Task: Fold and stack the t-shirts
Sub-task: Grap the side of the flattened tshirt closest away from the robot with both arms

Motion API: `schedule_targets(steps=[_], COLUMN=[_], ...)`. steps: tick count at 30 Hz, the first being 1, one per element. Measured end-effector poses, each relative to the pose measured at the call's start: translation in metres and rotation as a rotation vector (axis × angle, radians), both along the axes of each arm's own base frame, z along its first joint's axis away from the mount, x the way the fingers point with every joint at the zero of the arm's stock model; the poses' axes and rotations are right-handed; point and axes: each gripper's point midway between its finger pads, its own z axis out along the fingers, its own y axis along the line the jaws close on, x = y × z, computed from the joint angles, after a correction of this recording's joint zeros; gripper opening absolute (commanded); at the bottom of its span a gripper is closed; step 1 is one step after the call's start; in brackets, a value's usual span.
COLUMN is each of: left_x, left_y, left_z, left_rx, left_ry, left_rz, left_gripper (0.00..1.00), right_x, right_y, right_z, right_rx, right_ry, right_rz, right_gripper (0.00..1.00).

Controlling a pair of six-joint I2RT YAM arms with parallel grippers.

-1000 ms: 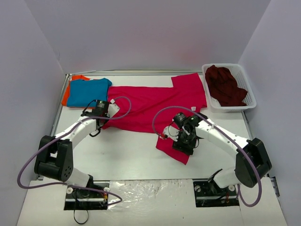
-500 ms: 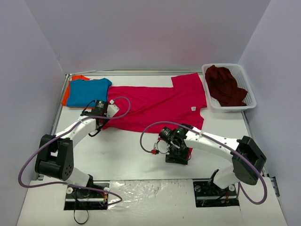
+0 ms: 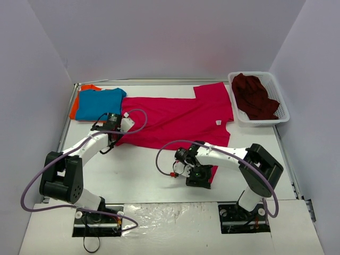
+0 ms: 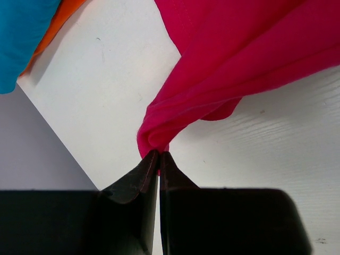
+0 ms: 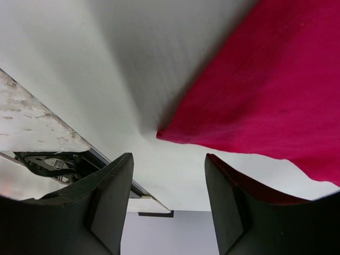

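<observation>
The crimson-pink t-shirt lies spread across the middle of the table. My left gripper is shut on a bunched bit of the t-shirt's left edge. Near the table's front, my right gripper hovers with its jaws open and nothing between them. A corner of the pink cloth lies just beyond its fingertips. The blue t-shirt rests folded on the orange one at the far left. The dark maroon t-shirt is heaped in the basket.
A white mesh basket stands at the far right corner. Grey walls close in the table on three sides. The table's near edge shows close behind the right gripper. Both arms' cables loop over the tabletop.
My right gripper has moved left and toward the near edge, and its arm now covers most of the pink t-shirt's lower flap. The left arm has stayed put, still gripping.
</observation>
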Motion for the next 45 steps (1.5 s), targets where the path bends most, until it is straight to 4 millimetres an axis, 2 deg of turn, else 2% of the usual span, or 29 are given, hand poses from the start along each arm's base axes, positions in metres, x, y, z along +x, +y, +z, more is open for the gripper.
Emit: schedule_targets(steps=[9,20,22,25,26,29,37,39,41,45], left_x=[-0.001,-0.004,-0.004,-0.005,-0.005,-0.005,-0.009,-0.011,-0.013,-0.02], left_y=[-0.001,-0.003,-0.004,-0.004,-0.004,-0.005,-0.007,-0.008,-0.009,-0.016], left_z=[-0.001,-0.004,-0.004,-0.004,-0.004,-0.005,-0.006,-0.004,0.002,0.02], left_rx=[-0.004,-0.018,-0.019,-0.023,-0.023,-0.026,-0.037,-0.041,-0.052,-0.078], left_ry=[0.007,0.022,0.024,0.027,0.028,0.031,0.049,0.05,0.041,-0.003], left_rz=[-0.002,-0.012,-0.013,-0.016,-0.016,-0.018,-0.028,-0.037,-0.048,-0.102], left_gripper=[0.03,0.02,0.02,0.02,0.02,0.03,0.03,0.02,0.02,0.03], right_x=[-0.007,0.006,0.008,0.011,0.011,0.012,0.013,0.013,0.021,0.041], right_y=[-0.002,0.003,0.003,0.001,0.0,-0.002,-0.003,-0.001,-0.002,-0.011], right_z=[-0.014,-0.02,-0.021,-0.022,-0.022,-0.022,-0.02,-0.013,0.003,0.048], right_rx=[-0.069,-0.108,-0.125,-0.156,-0.165,-0.184,-0.163,-0.105,-0.03,0.142], right_ry=[0.042,0.002,-0.015,-0.041,-0.045,-0.057,-0.036,0.008,0.037,0.016], right_rz=[0.014,0.012,0.018,0.035,0.04,0.046,0.028,-0.012,-0.07,-0.177], right_gripper=[0.5,0.46,0.43,0.33,0.2,0.0,0.0,0.0,0.0,0.0])
